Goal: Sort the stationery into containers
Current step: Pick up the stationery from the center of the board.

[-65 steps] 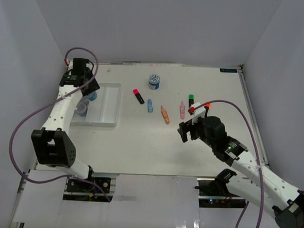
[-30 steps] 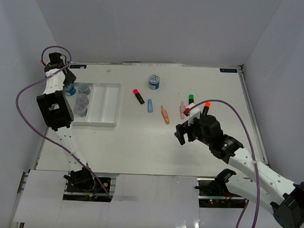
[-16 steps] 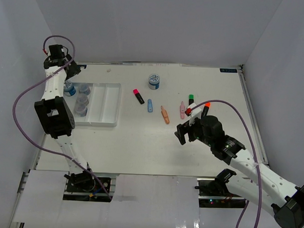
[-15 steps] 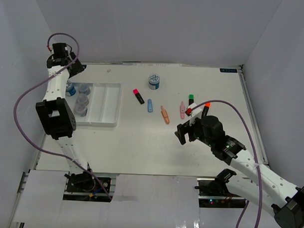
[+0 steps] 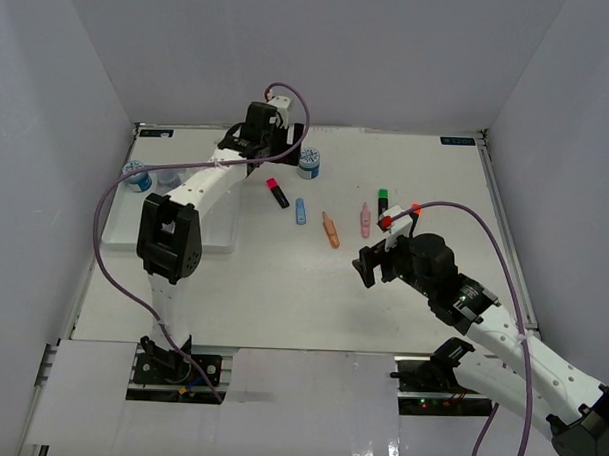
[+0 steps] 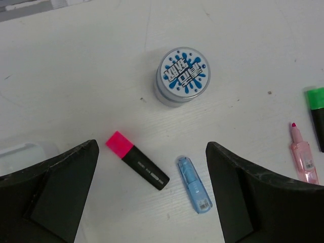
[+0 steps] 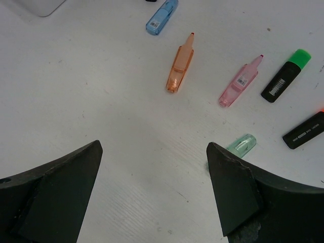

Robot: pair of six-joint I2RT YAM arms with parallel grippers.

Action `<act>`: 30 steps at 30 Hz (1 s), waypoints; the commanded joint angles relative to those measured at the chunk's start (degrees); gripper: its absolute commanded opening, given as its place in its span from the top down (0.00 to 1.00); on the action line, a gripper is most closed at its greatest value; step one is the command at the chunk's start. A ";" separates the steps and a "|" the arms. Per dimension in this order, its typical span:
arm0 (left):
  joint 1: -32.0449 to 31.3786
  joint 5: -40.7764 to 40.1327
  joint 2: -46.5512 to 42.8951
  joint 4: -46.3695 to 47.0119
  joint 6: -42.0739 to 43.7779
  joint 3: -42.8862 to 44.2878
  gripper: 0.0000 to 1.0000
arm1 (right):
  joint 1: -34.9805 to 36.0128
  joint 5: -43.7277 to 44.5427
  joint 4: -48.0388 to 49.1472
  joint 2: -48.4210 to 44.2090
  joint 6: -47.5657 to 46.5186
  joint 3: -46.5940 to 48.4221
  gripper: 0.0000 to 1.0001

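1. Left gripper (image 6: pixel 152 146) gapes wide, empty, near the blue-lidded jar (image 6: pixel 183 76) on the table.
2. Right gripper (image 7: pixel 154 146) hangs wide open, empty, well apart from that jar.
3. Near the jar on the table (image 5: pixel 282 287): three highlighters (image 6: pixel 136 160) (image 7: pixel 285 75) (image 7: pixel 304 130), four markers (image 6: pixel 194 184) (image 7: pixel 181 70) (image 7: pixel 240 82) (image 7: pixel 240 145).

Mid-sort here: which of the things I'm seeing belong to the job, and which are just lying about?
Job: tray, lidded jars, pink-capped highlighter, blue marker, orange marker, pink marker, green marker, green-capped highlighter, orange-capped highlighter.
Lying about: purple cable, blue label at the table's far edge.
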 commanded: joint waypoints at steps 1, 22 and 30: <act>-0.92 0.71 1.58 9.11 2.22 0.94 0.02 | -0.23 0.37 0.17 -0.86 0.74 -0.27 0.10; -3.12 5.54 16.87 25.11 2.30 5.16 0.02 | -0.23 -3.24 0.18 2.66 1.88 -0.01 0.10; -3.20 6.86 20.65 25.37 2.39 8.15 0.02 | -0.14 -3.06 -0.09 2.66 1.97 -0.45 0.10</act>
